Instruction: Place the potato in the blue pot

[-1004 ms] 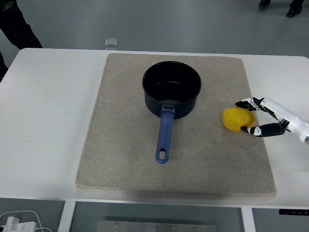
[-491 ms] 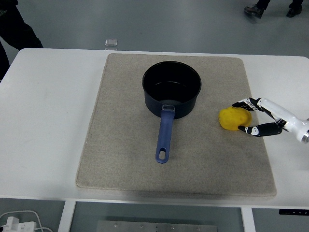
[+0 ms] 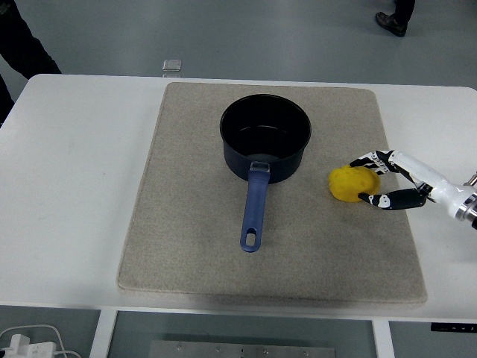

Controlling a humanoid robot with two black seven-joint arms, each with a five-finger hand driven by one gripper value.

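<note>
Since the earlier frames, the yellow potato has been shifted leftward, nearer to the blue pot, and the right hand has been carried along with it. Whether the potato is lifted or resting on the mat cannot be told. The potato is seen over the right part of the beige mat, just to the right of the pot and a little lower in the picture, apart from the pot's wall. It is grasped by the right hand: black fingertips are curled over its upper right side, and another finger with a white joint is pressed against its lower right side. The white forearm behind the hand is extended toward the picture's right edge.

The pot is placed upright on the mat, toward its far half, with its dark interior showing nothing inside. Its blue handle is pointed toward the near edge of the desk, and a hanging hole is seen at its end. The mat is laid on the white desk. A small clear object is set at the far edge of the desk. A person's shoe is visible on the grey floor at top right, and dark clothing is seen at top left.
</note>
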